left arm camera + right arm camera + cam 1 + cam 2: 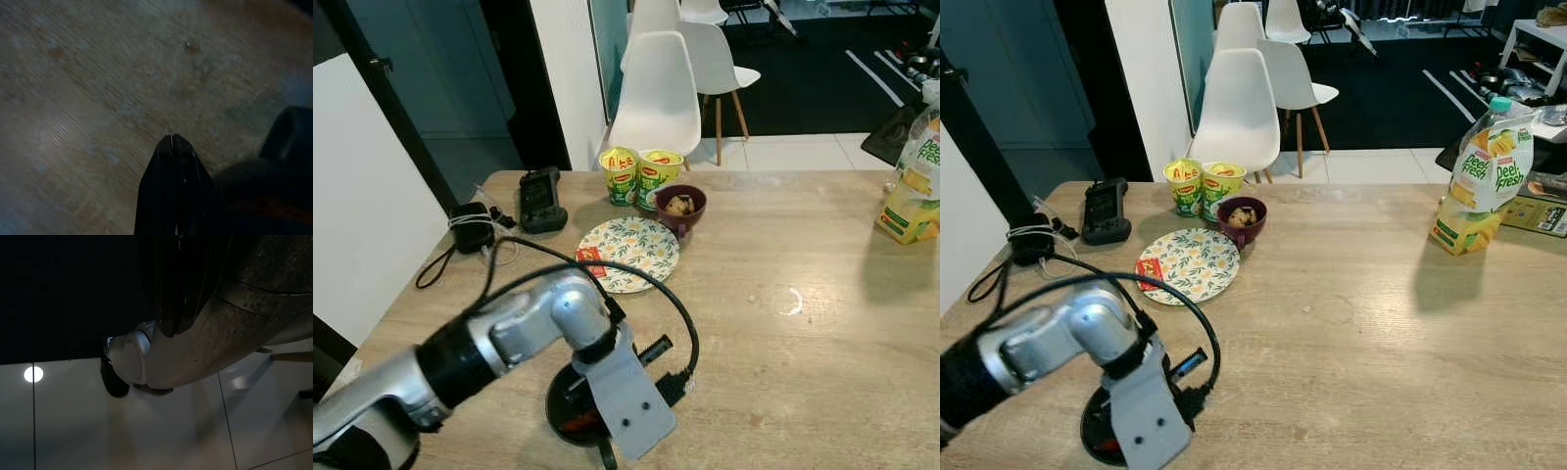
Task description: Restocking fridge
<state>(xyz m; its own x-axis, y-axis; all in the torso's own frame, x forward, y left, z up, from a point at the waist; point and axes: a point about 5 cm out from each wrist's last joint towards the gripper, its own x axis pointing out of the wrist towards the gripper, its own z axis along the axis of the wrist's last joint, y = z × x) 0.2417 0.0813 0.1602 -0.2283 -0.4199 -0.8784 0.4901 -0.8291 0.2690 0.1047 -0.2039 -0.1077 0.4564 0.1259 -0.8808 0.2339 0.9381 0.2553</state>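
Wooden surface is carrying juice bottle awaiting restocking; left gripper is hovering clenched, empty, over it.

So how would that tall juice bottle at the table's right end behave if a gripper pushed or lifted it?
The juice bottle stands upright, tall over a narrow base, so a push high up would probably tip it. Its upper part looks empty, so it's likely light for its size. Its smooth plastic sides could be slippery in the fingers.
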